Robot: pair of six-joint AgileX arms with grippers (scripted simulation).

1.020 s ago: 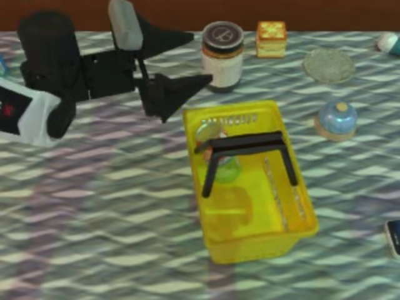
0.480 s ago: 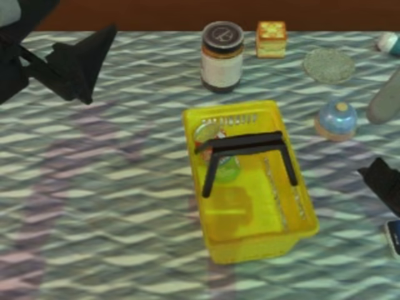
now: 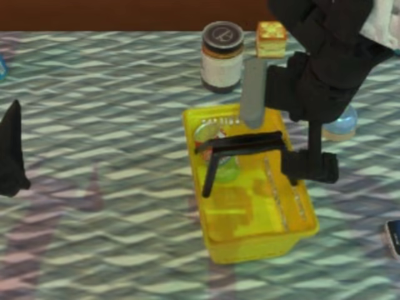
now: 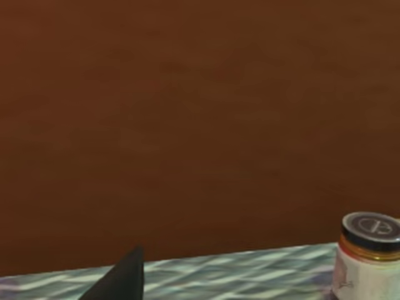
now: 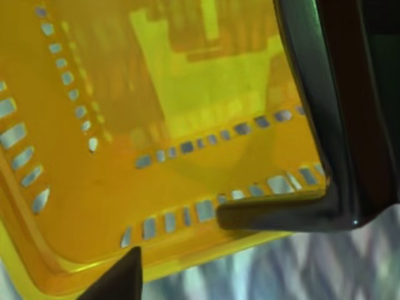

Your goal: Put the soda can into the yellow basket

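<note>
The yellow basket (image 3: 299, 215) stands mid-table with its black handles (image 3: 244, 144) folded across it. The soda can (image 3: 226, 170) lies inside it at the far left corner, under the handles, with its silvery top (image 3: 208, 133) showing. My right gripper (image 3: 311, 167) hangs over the basket's right rim, open and holding nothing. In the right wrist view one fingertip (image 5: 125, 275) sits by the basket's edge (image 5: 187, 259), with a handle (image 5: 340, 156) close beside. My left gripper (image 3: 11, 156) is at the table's left edge, open and empty; one fingertip (image 4: 122, 281) shows.
A white jar with a dark lid (image 3: 222, 56) (image 4: 369, 262) stands behind the basket, and a yellow box (image 3: 271, 39) beside it. A blue dome (image 3: 342, 122) is partly under the right arm. A dark device (image 3: 394, 237) lies at the right edge.
My left arm has pulled back from the far left to the table's left edge. My right arm has swung in from the right over the basket. The can has stayed in the basket.
</note>
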